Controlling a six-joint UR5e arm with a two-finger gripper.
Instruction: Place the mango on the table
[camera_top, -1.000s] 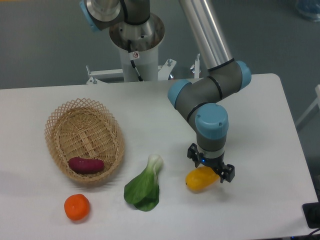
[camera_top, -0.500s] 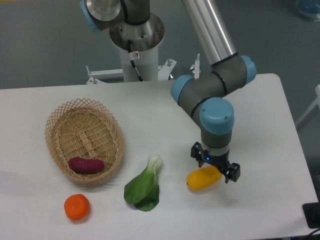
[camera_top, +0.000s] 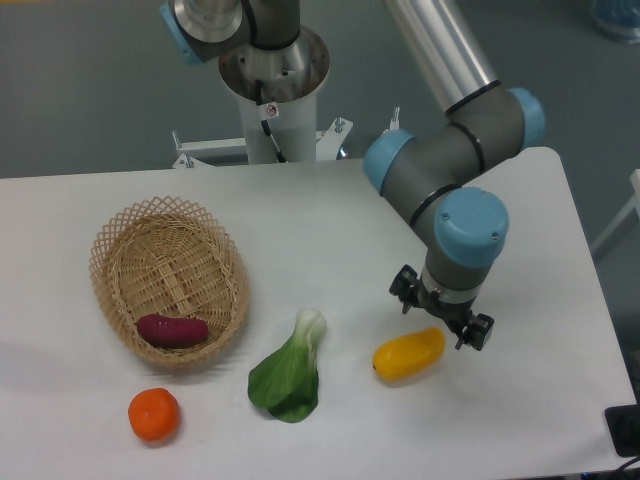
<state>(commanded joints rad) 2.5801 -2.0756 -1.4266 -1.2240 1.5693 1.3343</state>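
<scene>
My two-fingered black hand (camera_top: 443, 321) hangs released above the large white worktop (camera_top: 330, 215), its fingers spread and holding nothing. The smooth oblong yellow-orange mango (camera_top: 408, 354) lies on the worktop just below and to the left of my fingers, apart from them. Beside it on the left lies a leafy green bok choy with a pale stem (camera_top: 290, 369). Farther left, a round orange fruit (camera_top: 154, 414) sits near the front edge, and a woven wicker basket (camera_top: 120, 255) holds a purple sweet potato (camera_top: 172, 330).
</scene>
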